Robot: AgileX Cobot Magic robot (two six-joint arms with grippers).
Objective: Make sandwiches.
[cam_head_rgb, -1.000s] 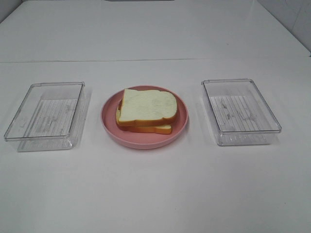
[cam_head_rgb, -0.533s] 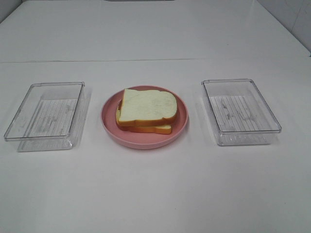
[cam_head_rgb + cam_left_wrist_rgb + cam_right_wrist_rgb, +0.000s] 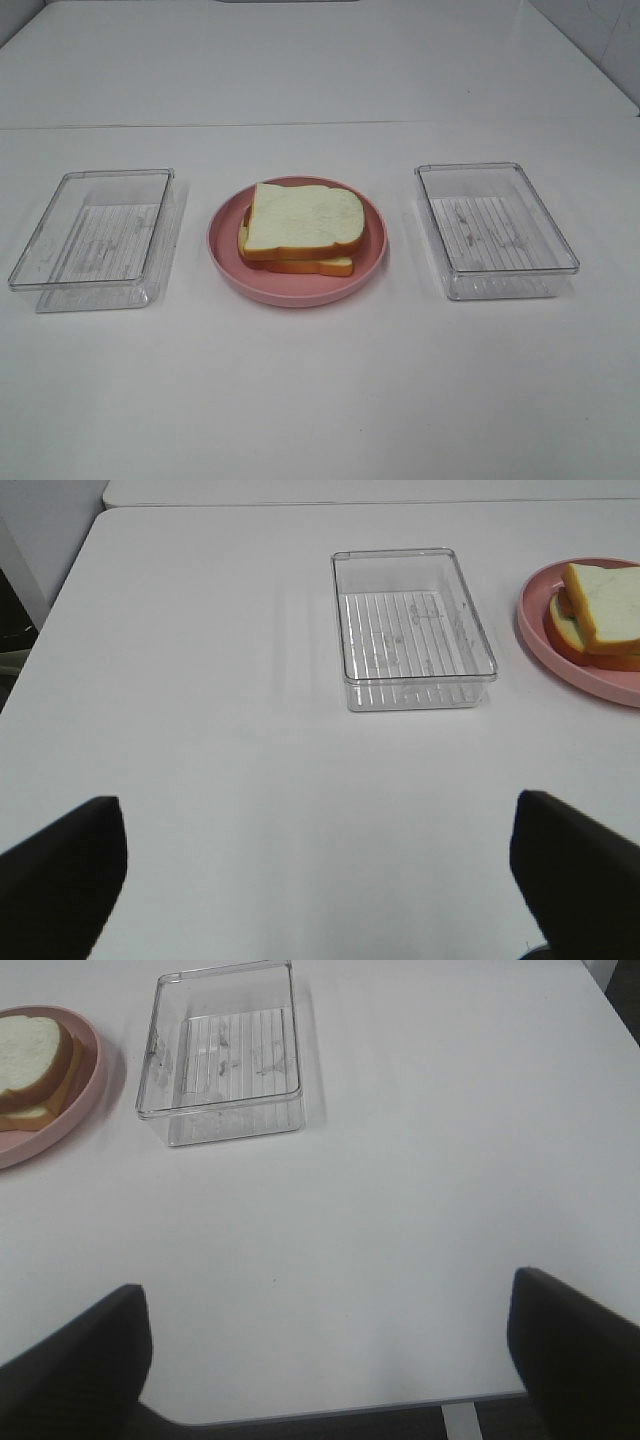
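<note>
Sandwich (image 3: 300, 229) stacked on the pink plate (image 3: 225, 262), table centre.
My left gripper (image 3: 315, 875) and right gripper (image 3: 330, 1360) are spread wide, holding nothing; clear trays at 9 (image 3: 60, 280) and 3 o'clock (image 3: 560, 265).

white bread (image 3: 300, 215) with orange-brown crust, pink plate (image 3: 225, 262), clear ribbed trays (image 3: 60, 270)

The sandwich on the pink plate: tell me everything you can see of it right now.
The sandwich is two square white bread slices with orange-brown crust, stacked slightly askew, so the lower slice peeks out along the near edge. A thin dark line shows between them at one side; no filling can be made out. It lies flat, roughly centred on the round pink plate, touching only that. Neither tool is near it.
</note>
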